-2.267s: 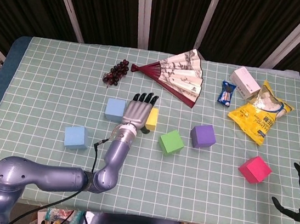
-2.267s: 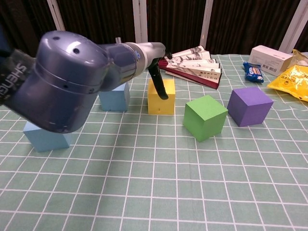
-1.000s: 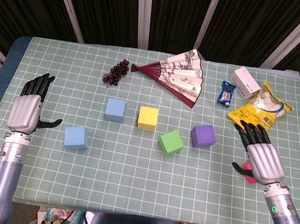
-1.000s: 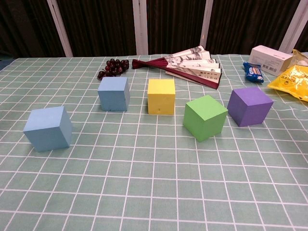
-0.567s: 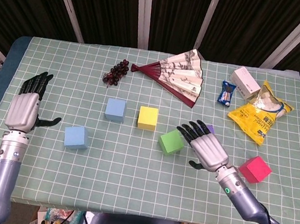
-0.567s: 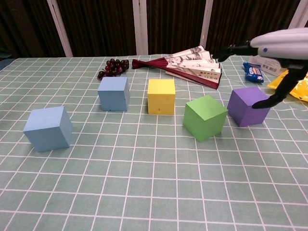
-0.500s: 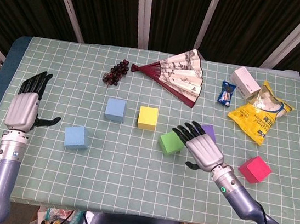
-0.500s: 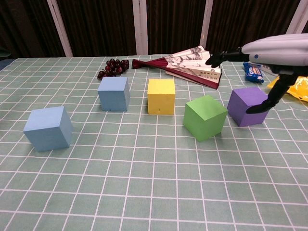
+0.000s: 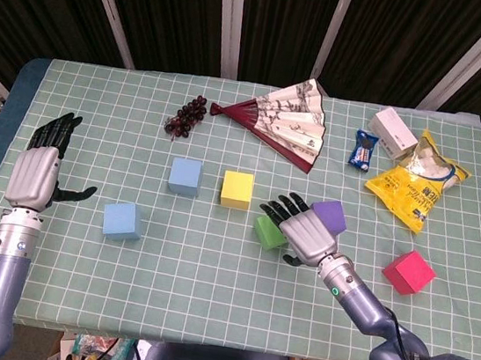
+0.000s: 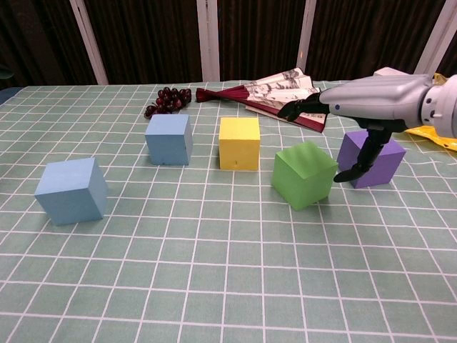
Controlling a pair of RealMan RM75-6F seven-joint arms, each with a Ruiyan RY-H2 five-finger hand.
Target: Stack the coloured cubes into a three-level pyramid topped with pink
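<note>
1 green cube [image 10: 304,174] sits centre-table under your right hand [image 9: 306,231], fingers spread and holding nothing, so lower squarely, thumb on its right face beside the purple cube [image 10: 372,158], before closing.

Both arms are glossy blue-grey metal tubes. Each silver-backed left hand [image 9: 35,172] and right hand [image 9: 303,230] has ribbed plating with black fingers. The right wrist has a small green light, and white lettering on a black band sits at its elbow.
</note>
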